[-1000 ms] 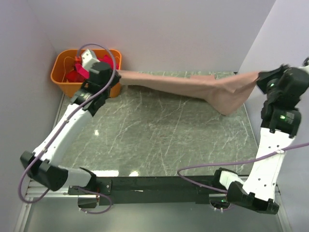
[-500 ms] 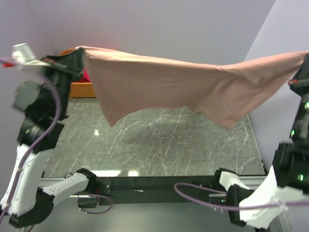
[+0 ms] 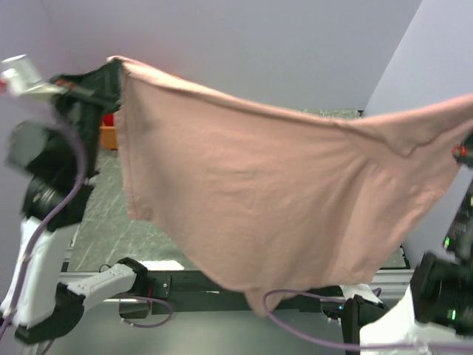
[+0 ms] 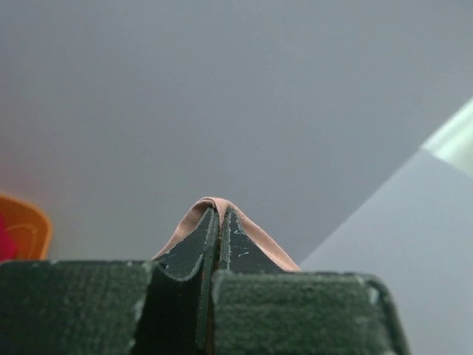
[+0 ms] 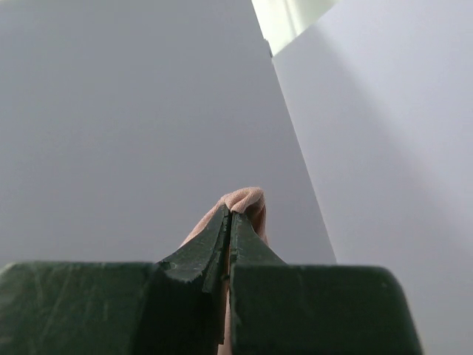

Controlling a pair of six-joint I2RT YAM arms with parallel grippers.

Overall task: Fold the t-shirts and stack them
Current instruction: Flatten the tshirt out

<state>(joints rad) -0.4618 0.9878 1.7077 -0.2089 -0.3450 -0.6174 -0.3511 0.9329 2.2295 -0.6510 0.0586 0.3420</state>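
**Top external view.** My left fingers (image 3: 116,72) are raised high at the left and pinched on the upper left corner of the dusty pink t-shirt (image 3: 281,192). The cloth hangs in the air as one broad sheet across the whole scene. Its top edge sags toward the middle and rises again to the right, where the far corner runs off the frame above my right arm (image 3: 443,288). The lower edge droops to a point in front of the arm bases. The side facing the camera is plain. The shirt hides most of the table (image 3: 100,214); a strip of dark marbled top shows at the left. A sliver of the orange tub (image 3: 109,137) shows behind my left arm.

**Left wrist view.** My left fingers (image 4: 214,231) are closed tip to tip, with a thin fold of pink cloth (image 4: 255,235) arching over them. Behind is grey wall (image 4: 236,89); the tub's rim (image 4: 26,225) sits at the lower left.

**Right wrist view.** My right fingers (image 5: 226,225) are likewise closed on a small bunch of the same pink cloth (image 5: 247,200), which pokes up just past the tips against bare wall.
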